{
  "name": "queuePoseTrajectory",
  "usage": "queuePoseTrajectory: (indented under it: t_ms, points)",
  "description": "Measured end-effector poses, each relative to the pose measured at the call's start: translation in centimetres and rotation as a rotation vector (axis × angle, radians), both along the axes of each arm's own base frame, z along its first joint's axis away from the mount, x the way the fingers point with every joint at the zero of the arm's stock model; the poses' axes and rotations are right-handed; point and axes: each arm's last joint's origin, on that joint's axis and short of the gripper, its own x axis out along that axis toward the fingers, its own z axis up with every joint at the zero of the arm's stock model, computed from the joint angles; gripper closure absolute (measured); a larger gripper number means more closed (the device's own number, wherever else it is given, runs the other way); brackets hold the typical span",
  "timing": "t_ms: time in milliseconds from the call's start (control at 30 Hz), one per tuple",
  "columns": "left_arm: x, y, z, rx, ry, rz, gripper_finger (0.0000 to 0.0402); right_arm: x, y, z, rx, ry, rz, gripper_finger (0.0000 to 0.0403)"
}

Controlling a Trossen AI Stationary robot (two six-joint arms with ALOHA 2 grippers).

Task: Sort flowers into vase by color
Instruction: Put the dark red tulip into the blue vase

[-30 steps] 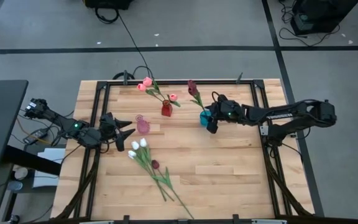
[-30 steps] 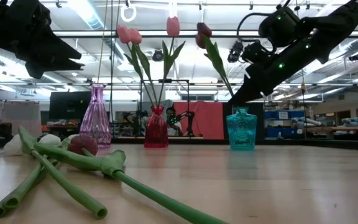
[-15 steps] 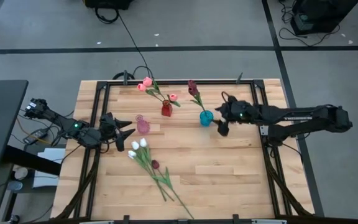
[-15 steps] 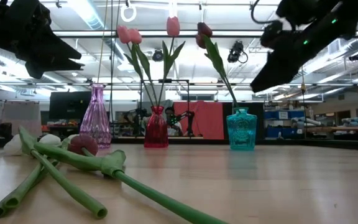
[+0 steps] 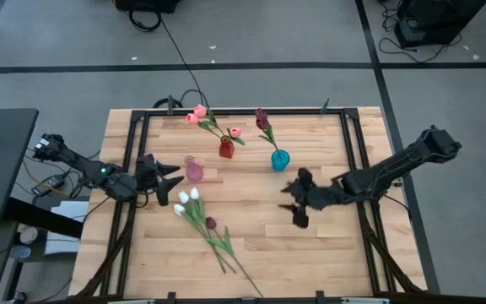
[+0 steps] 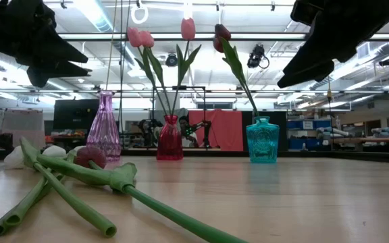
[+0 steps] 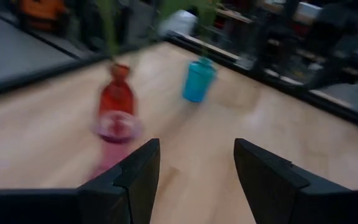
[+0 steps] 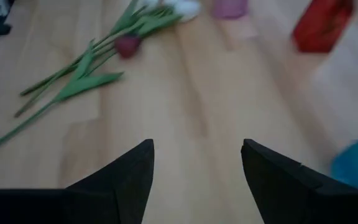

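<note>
Three white tulips and one maroon tulip lie on the table with their stems trailing toward the near edge; the right wrist view shows them as a bundle. Pink tulips stand in the red vase. A maroon tulip stands in the teal vase. The pink vase holds nothing. My right gripper hovers open over the table's middle, right of the lying flowers. My left gripper is open beside the pink vase.
The three vases stand in a row along the far half of the table: pink vase, red vase, teal vase. A dark frame runs round the tabletop. Bare wood lies in the near right part.
My right gripper has drawn back from the teal vase and swung toward the table's near edge, now over the table's middle and facing the lying flowers. The maroon tulip stays standing in the teal vase.
</note>
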Motion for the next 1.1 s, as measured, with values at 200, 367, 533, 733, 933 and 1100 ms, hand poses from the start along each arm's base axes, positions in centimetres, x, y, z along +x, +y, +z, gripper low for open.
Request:
queuePoseTrajectory:
  t_ms: [200,367,533,733,933,1100]
  points:
    - [1.5,-2.1,-0.1,-0.084,0.023,-0.305,0.0191,2.3,3.6,-0.6,0.042,0.051,0.091,0.0159]
    - [4.2,-4.9,-1.2,-0.005,0.041,-0.425,0.0191,4.3,5.7,-0.9,0.041,0.074,0.14,0.0159]
    - [7.1,-7.5,-2.7,0.0,0.192,-0.464,0.0191,5.8,7.0,-0.6,0.035,0.076,0.195,0.0159]
    - [11.4,-10.6,-2.9,0.112,0.441,-0.478,0.0191,6.3,7.4,0.1,0.049,0.067,0.239,0.016]
    - [14.8,-12.7,-3.1,0.28,0.693,-0.507,0.0191,6.2,7.3,0.0,0.008,0.079,0.268,0.0166]
    - [17.4,-13.8,-3.2,0.359,0.854,-0.572,0.0191,6.3,7.3,0.0,-0.001,0.076,0.271,0.0168]
